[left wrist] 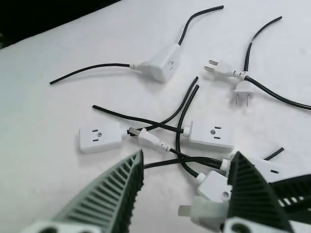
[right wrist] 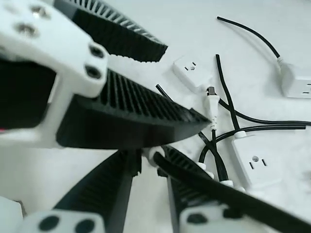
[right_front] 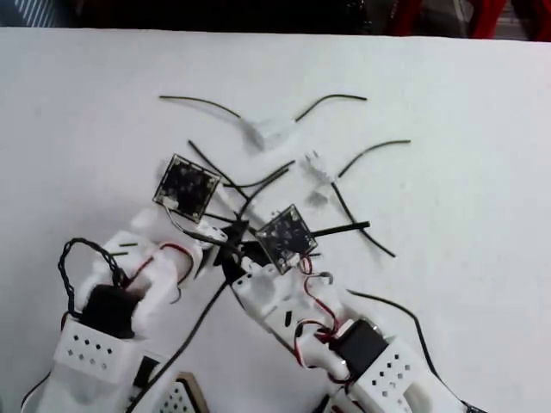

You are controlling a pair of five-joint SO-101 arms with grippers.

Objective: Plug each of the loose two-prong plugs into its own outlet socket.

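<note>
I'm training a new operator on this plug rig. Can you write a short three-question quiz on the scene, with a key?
1. True or false: the left gripper has its jaws shut.
2. The two plugs lying side by side are: A) each pushed into an outlet; B) loose on the table, prongs bare; C) held by the left gripper.
3. Short answer: is anything plugged into the socket that lies face up beyond the left gripper?

Key: 1 false, the jaws stand open. 2 B. 3 no, its slots are empty.
</note>
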